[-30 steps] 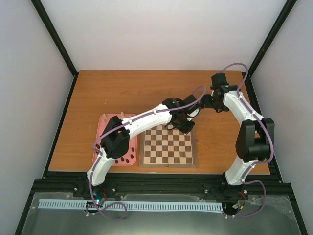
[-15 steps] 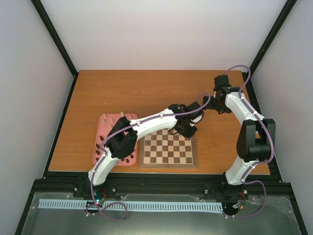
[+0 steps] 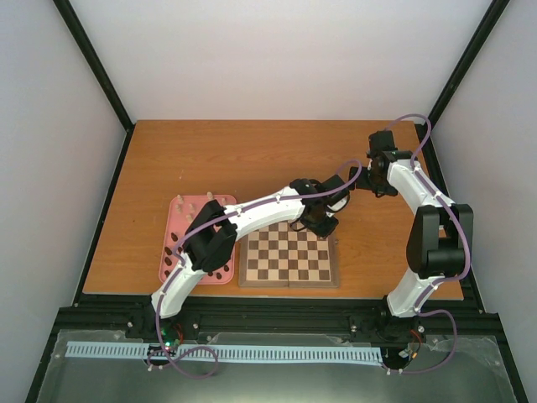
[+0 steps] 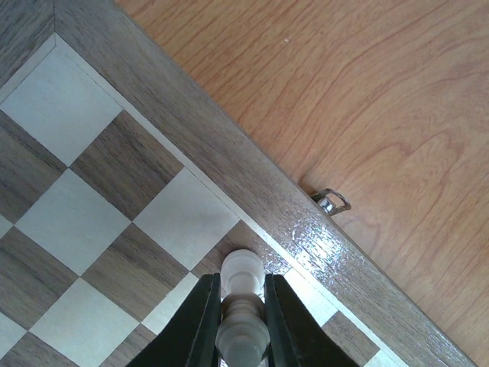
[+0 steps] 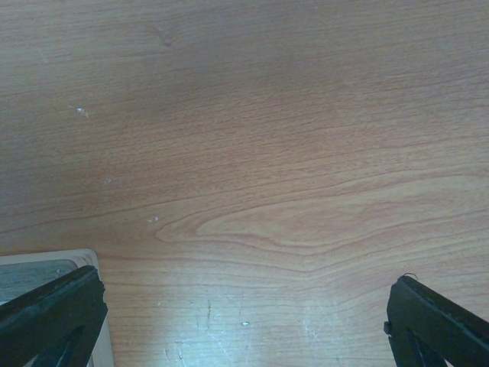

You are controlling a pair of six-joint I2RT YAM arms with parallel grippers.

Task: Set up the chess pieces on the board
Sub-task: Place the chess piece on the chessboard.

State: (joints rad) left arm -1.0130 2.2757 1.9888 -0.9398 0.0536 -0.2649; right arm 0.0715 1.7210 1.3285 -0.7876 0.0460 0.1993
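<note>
A square wooden chequered chessboard (image 3: 289, 260) lies at the near edge of the brown wooden table (image 3: 252, 159), about midway along it. A pink rounded-corner tray (image 3: 174, 201) sits just beside its left side, with small turned chess pieces (image 3: 220, 272) in it. Over the board's far right corner, a cream-white turned piece (image 4: 241, 267) sits between the left gripper (image 4: 241, 279) fingers — a small metal clasp (image 4: 331, 201) juts from the border there. The right gripper (image 5: 244, 283) hangs over bare table behind that corner.

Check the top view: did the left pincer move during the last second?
Yes. The left pincer lowered slightly over the board's far-right corner.
</note>
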